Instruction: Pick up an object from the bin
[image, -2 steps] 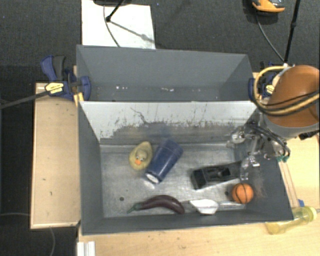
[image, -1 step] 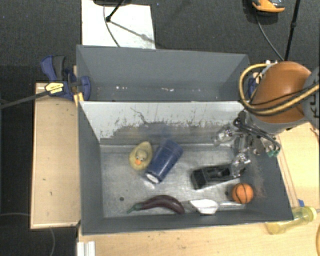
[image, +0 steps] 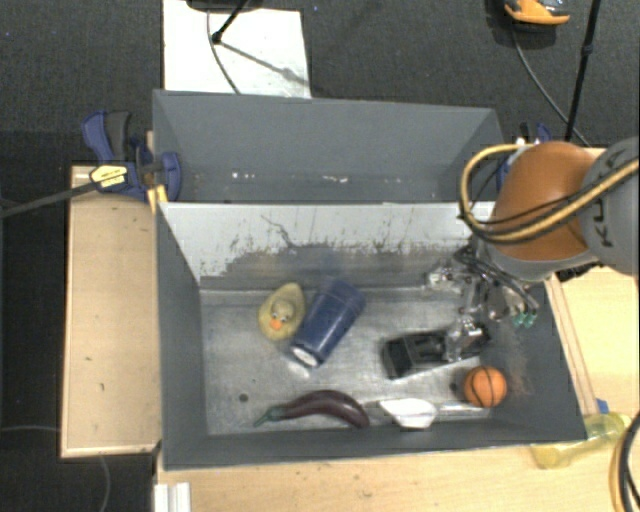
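Observation:
My gripper (image: 467, 338) hangs low over the right part of the bin floor, under the arm's orange cover. Its tip is at the right end of a flat black block (image: 412, 354) that lies on the floor, and I cannot see whether the two touch. A small orange ball (image: 486, 386) sits just below and to the right of the gripper, near the bin's right wall. A white rounded piece (image: 408, 411) lies at the front edge, below the black block.
A dark blue cup (image: 326, 321) lies on its side in the middle of the bin, with a yellow rubber duck (image: 281, 312) beside it on the left. A purple aubergine (image: 318, 408) lies along the front wall. The arm comes in over the right rim.

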